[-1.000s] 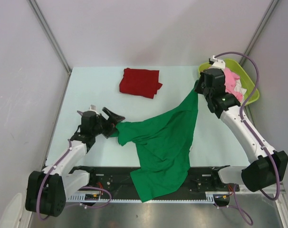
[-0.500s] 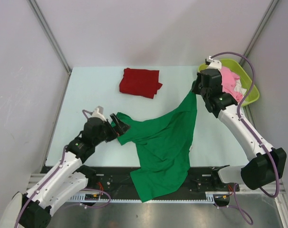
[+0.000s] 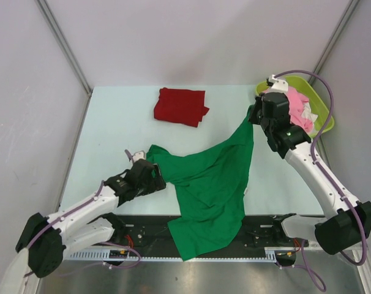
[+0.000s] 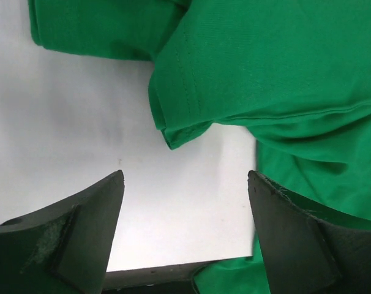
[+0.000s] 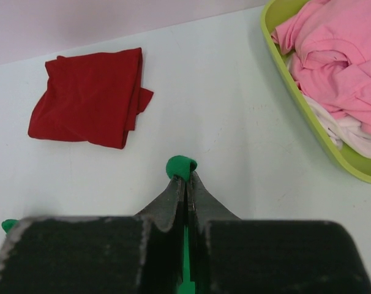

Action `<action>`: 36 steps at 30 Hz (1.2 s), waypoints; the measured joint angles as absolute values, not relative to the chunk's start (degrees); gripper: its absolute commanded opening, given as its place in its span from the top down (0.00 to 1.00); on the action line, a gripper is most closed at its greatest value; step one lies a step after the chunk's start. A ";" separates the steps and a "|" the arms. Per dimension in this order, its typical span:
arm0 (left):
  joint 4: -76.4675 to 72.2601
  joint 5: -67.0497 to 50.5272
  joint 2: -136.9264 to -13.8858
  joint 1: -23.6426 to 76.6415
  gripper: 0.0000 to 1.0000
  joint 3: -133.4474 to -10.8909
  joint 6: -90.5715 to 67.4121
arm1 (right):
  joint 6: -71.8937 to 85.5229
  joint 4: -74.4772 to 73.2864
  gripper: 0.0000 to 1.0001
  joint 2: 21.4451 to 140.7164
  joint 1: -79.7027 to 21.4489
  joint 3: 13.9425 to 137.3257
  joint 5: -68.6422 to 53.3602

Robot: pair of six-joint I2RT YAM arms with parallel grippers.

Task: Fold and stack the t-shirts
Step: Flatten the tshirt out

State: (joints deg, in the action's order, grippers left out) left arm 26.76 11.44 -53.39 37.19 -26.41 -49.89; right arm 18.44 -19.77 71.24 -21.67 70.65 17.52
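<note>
the left gripper [image 4: 185,179], jaws spread, hovers over the white table [image 4: 63,122] just short of the bright green cotton t-shirt [image 3: 210,184], so closing may catch nothing. the right gripper [image 5: 185,180] pinches only a small tuft, which could slip. the shirt's long axis runs far-right to near-centre, overhanging the near edge.

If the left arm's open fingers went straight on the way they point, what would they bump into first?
Probably the hemmed edge of the green t-shirt, lying just ahead of the left gripper. Depth is unclear: tilted downward, it might touch the table first.
</note>
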 measured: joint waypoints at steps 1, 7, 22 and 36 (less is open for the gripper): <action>26.76 12.10 -54.57 37.87 0.16 -26.68 -49.69 | 18.41 -19.77 1.00 70.96 -21.67 70.11 17.52; 30.15 18.90 -66.19 45.65 0.22 -34.35 -47.42 | 18.48 -19.73 1.00 69.93 -21.63 66.98 17.50; 40.95 34.54 -88.38 56.45 0.16 -52.80 -35.18 | 19.75 -18.98 1.00 63.72 -20.34 60.95 14.87; 34.61 32.23 -86.59 52.64 0.19 -46.50 -28.40 | 19.75 -18.37 1.00 63.53 -19.35 59.88 12.43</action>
State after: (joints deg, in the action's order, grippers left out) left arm 34.61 32.23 -86.59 52.64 -46.50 -28.40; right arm 19.75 -18.37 63.53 -19.35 59.88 12.43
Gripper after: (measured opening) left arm 0.821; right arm 0.010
